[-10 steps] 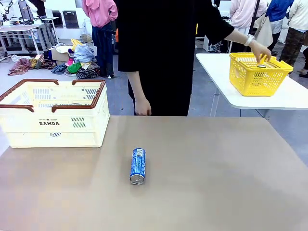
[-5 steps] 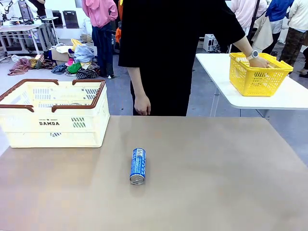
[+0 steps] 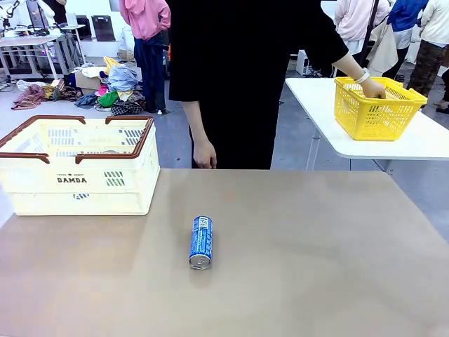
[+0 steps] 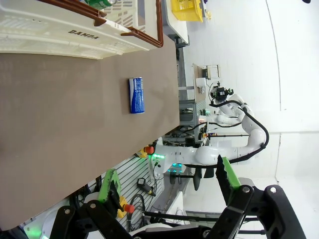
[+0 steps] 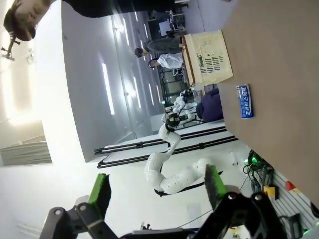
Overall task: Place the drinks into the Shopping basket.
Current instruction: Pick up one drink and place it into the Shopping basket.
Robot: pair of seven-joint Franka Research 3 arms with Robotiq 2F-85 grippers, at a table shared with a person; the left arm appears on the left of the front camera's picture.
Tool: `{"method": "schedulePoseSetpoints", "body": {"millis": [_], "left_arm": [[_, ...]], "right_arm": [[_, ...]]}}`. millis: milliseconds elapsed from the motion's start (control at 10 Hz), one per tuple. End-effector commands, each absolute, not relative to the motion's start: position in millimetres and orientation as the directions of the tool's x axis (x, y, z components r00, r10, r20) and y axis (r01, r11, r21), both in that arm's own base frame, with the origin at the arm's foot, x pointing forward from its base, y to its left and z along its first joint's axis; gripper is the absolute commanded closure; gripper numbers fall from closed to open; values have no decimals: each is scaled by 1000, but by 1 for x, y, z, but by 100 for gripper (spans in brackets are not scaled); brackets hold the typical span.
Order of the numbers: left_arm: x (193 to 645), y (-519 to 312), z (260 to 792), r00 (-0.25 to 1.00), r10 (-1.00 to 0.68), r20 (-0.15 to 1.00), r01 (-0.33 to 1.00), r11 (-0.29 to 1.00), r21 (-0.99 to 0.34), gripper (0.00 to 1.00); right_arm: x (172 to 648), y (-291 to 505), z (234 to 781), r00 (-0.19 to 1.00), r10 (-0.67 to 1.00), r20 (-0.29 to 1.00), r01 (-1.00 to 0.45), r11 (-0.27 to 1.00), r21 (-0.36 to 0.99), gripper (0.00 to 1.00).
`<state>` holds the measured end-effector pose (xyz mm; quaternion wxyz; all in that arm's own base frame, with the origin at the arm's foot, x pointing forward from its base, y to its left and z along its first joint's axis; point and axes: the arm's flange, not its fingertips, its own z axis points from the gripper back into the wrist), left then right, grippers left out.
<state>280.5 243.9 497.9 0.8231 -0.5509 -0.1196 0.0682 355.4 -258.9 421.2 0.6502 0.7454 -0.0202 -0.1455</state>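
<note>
Only the person and the right gripper have moved over the last second. Their reaching hand was above the yellow basket on the white side table and has now dipped inside it. I cannot tell what it is gripping, if anything. Their other hand hangs at the far edge of the brown table, about where it was.

The blue can has not shifted. It lies on its side near the table's middle with its silver top toward the robot, well apart from the Shopping basket at the far left corner. In the left wrist view a green item peeks over the basket rim, probably the green can already inside, but it is cut off by the picture edge so I am not sure.

The left gripper has its fingers spread wide and holds nothing, raised well off the table. The right gripper is the same, spread wide and empty.

My reading is that the person is likely fetching or sorting drinks at the side table and no robot pick has started. The blue can is still to go, and since it is lying down it may roll when grasped.
</note>
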Motion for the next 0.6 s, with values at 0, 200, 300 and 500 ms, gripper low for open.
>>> {"method": "schedulePoseSetpoints", "body": {"millis": [0, 200, 300, 500], "left_arm": [[279, 242, 500, 962, 246, 122, 21, 378, -926, 0], [280, 244, 498, 962, 244, 122, 20, 384, -923, 0], [279, 208, 508, 978, 157, 138, 40, 511, -859, 0], [295, 87, 526, 988, -105, 116, 155, 731, -664, 0]], "right_arm": [[355, -257, 427, 957, -211, -201, 171, -154, 973, 0], [355, -257, 427, 957, -211, -201, 171, -154, 973, 0], [355, -257, 427, 957, -211, -201, 171, -154, 973, 0], [355, -257, 427, 957, -211, -201, 171, -154, 973, 0]]}}
